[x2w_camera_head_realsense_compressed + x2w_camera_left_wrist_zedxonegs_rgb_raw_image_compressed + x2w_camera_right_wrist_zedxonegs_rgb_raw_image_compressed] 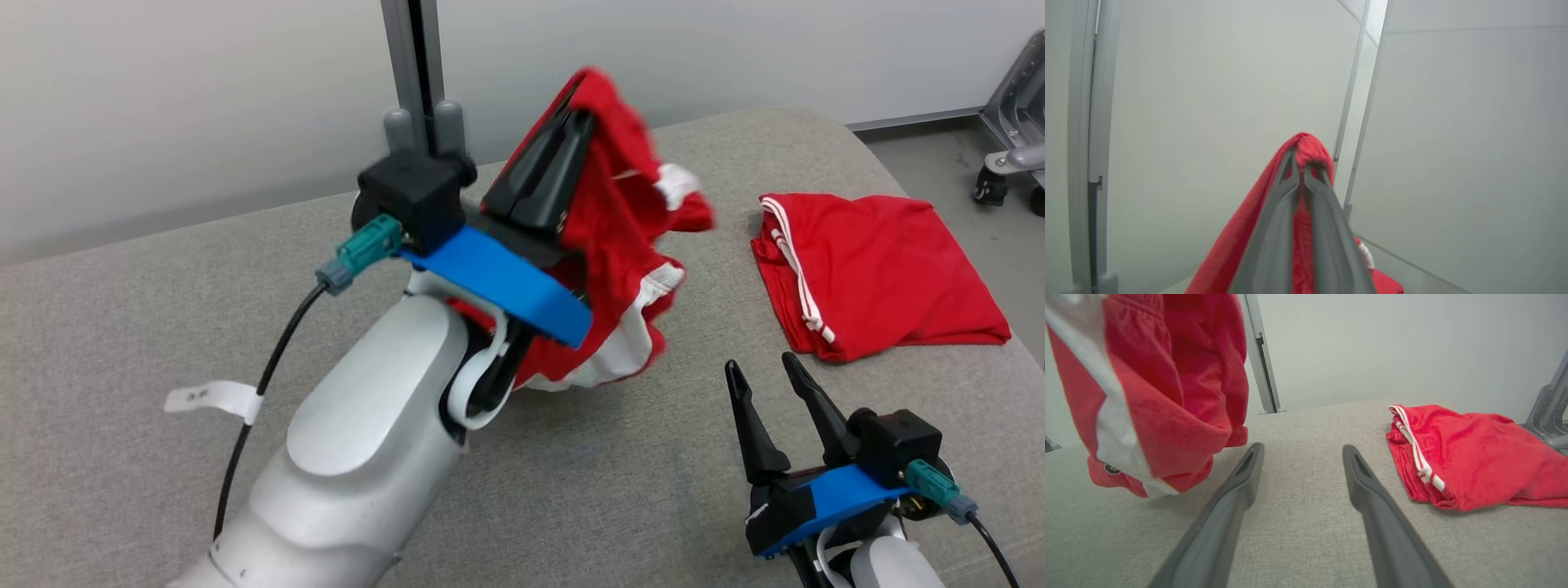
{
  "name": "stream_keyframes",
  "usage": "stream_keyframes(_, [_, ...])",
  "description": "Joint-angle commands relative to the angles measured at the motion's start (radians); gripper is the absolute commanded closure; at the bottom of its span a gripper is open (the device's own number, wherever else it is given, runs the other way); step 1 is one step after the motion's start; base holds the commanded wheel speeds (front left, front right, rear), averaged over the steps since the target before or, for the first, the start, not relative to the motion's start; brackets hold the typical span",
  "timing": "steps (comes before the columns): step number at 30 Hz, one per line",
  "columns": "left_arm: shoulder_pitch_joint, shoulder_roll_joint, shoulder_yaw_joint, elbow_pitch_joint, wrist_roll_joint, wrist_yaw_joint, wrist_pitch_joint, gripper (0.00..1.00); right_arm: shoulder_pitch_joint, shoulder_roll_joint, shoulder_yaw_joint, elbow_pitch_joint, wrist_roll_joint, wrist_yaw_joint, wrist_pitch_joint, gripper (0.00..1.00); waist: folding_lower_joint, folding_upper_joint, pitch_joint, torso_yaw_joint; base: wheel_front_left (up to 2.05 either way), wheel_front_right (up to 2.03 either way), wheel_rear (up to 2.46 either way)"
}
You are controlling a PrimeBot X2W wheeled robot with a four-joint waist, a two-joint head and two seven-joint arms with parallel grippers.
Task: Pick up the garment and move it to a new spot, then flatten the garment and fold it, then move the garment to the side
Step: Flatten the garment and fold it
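Note:
A red garment (624, 237) with white trim hangs in the air over the middle of the grey table (163, 327), bunched and drooping to just above the cloth surface. My left gripper (575, 114) is shut on the garment's top fold, fingers pointing up; the left wrist view has red cloth (1306, 145) draped over the closed fingertips. From the right wrist, the hanging garment (1167, 388) is at upper left. My right gripper (759, 367) rests low at the front right, open, with nothing between its fingers (1249, 465).
A second red garment (873, 273) with white stripes lies folded at the table's right side, also in the right wrist view (1474, 453). A grey post (416, 65) rises behind the table. A wheeled metal frame (1012, 106) stands on the floor at far right.

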Motion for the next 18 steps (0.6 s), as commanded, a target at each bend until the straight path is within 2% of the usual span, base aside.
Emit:
stream_keyframes(1, [-0.037,0.0,-0.019,-0.034,-0.036,0.018,-0.022,1.0,-0.003,-0.003,0.001,-0.005,-0.009,0.0,0.002,0.0,0.0,0.0,0.001,0.005,0.0,0.0,0.0])
stream_keyframes(5, [-0.08,0.001,-0.041,-0.099,-0.121,0.064,-0.055,1.0,-0.006,-0.002,0.002,-0.01,-0.005,0.0,0.002,0.0,0.0,0.0,0.009,0.017,0.0,0.0,0.0])
stream_keyframes(8, [-0.061,0.001,-0.042,-0.082,-0.148,0.097,-0.06,1.0,-0.011,-0.001,0.001,-0.015,-0.005,0.0,0.0,0.0,0.0,0.0,0.022,0.03,0.0,0.0,0.0])
stream_keyframes(12, [0.001,0.003,0.006,0.023,-0.174,0.127,-0.063,1.0,-0.018,0.0,-0.002,-0.021,-0.004,0.0,-0.001,0.0,0.0,0.0,0.044,0.052,0.0,0.0,0.0])
stream_keyframes(16, [0.062,0.034,0.062,0.176,-0.166,0.152,-0.063,1.0,-0.025,0.0,0.0,-0.022,-0.002,0.0,-0.003,0.0,0.0,0.0,0.065,0.073,0.0,0.0,0.0])
stream_keyframes(18, [0.071,0.039,0.081,0.207,-0.16,0.158,-0.063,1.0,-0.029,0.0,0.003,-0.022,-0.003,0.0,-0.003,0.0,0.0,0.0,0.069,0.077,0.0,0.0,0.0])
